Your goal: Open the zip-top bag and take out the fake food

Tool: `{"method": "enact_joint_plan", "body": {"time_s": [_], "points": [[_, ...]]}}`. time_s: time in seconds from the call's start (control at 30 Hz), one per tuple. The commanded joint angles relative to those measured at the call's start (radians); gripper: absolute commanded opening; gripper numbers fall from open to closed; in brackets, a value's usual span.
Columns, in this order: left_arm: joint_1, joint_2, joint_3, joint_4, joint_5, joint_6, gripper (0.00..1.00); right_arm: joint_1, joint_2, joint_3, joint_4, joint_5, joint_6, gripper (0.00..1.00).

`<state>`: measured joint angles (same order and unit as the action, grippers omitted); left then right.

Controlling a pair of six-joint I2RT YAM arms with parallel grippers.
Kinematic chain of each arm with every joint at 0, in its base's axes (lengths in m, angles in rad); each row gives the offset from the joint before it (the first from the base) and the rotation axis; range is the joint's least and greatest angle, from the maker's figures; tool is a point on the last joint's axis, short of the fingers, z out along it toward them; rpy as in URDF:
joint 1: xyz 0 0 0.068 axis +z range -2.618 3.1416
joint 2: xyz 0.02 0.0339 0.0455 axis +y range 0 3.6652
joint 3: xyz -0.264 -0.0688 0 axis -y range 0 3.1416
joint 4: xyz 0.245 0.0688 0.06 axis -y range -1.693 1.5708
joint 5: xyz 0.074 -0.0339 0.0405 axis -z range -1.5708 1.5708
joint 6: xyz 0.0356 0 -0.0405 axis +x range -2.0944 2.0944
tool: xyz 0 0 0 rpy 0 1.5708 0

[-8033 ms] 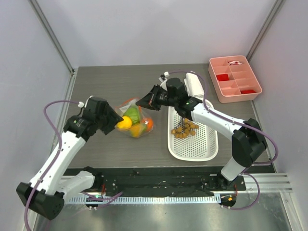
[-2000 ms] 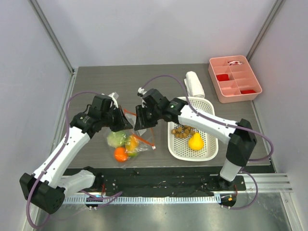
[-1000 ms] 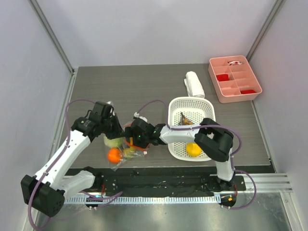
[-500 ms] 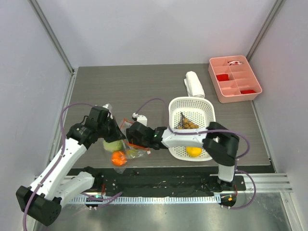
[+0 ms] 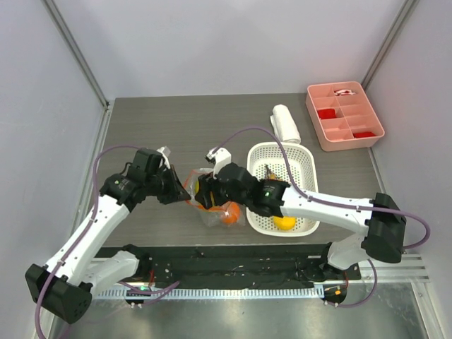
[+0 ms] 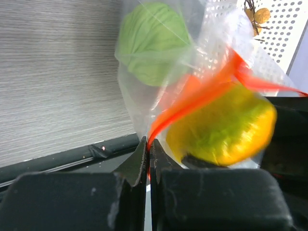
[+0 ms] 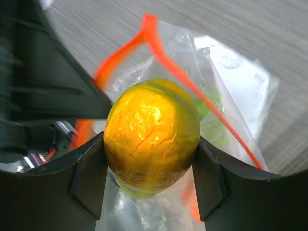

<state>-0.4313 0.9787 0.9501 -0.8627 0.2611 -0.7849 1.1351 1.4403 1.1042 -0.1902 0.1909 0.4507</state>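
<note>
The zip-top bag (image 5: 206,209) hangs between the two grippers near the front middle of the table, just left of the white basket (image 5: 298,175). Half a second ago it lay lower and further left, by the front edge. An orange fruit (image 5: 227,213) now shows at the bag's right side. The lemon (image 5: 284,222) stays in the basket.

The wrist views show the grips most clearly. The right gripper (image 7: 150,144) clamps the mango (image 7: 151,134) at the bag's mouth. The left gripper (image 6: 147,147) is pinched closed on the plastic by the orange-red zip strip (image 6: 192,103), with a green fruit (image 6: 151,48) beyond.

From above, the left arm bends in from the left. The right arm has unfolded and reaches leftward past the basket, its elbow out to the right.
</note>
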Motion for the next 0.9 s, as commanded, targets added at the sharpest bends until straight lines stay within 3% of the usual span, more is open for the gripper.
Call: {"method": "enact_joint_plan", "body": {"time_s": [0.0,0.03,0.2,0.3,0.33,0.37,0.43,0.5,0.57,0.6,0.63,0.73,0.87], "points": [[0.006,0.023,0.047,0.064,0.053,-0.013,0.00,-0.018,0.006,0.129,0.037,-0.115,-0.043,0.12],[0.006,0.025,0.055,0.065,0.050,-0.013,0.00,-0.041,0.009,0.158,0.035,-0.214,-0.023,0.12],[0.006,0.041,0.122,0.053,0.021,0.032,0.00,-0.142,-0.007,0.186,0.060,-0.425,0.208,0.10],[0.005,0.055,0.141,0.037,0.017,0.058,0.00,-0.228,-0.078,0.067,0.326,-0.615,0.469,0.10],[0.005,0.058,0.144,0.036,0.004,0.067,0.00,-0.257,-0.080,-0.004,0.550,-0.687,0.650,0.13],[0.006,0.057,0.142,0.036,-0.002,0.072,0.00,-0.300,-0.071,-0.029,0.652,-0.787,0.748,0.14],[0.006,0.060,0.144,0.033,-0.026,0.079,0.00,-0.325,-0.032,-0.041,0.836,-0.887,0.883,0.18],[0.006,0.071,0.145,0.030,-0.037,0.084,0.00,-0.328,0.034,-0.030,0.909,-1.015,1.029,0.19],[0.006,0.074,0.151,0.028,-0.052,0.081,0.00,-0.324,0.048,-0.011,0.788,-1.051,1.001,0.19],[0.006,0.072,0.151,0.031,-0.056,0.078,0.00,-0.325,0.037,-0.001,0.699,-1.044,0.880,0.21],[0.006,0.072,0.156,0.033,-0.060,0.076,0.00,-0.324,0.026,0.035,0.463,-1.021,0.797,0.21],[0.006,0.072,0.171,0.022,-0.097,0.075,0.00,-0.324,-0.023,0.106,0.159,-0.898,0.553,0.22],[0.006,0.083,0.179,-0.001,-0.128,0.084,0.00,-0.327,-0.129,0.054,0.161,-0.763,0.519,0.32]]}}
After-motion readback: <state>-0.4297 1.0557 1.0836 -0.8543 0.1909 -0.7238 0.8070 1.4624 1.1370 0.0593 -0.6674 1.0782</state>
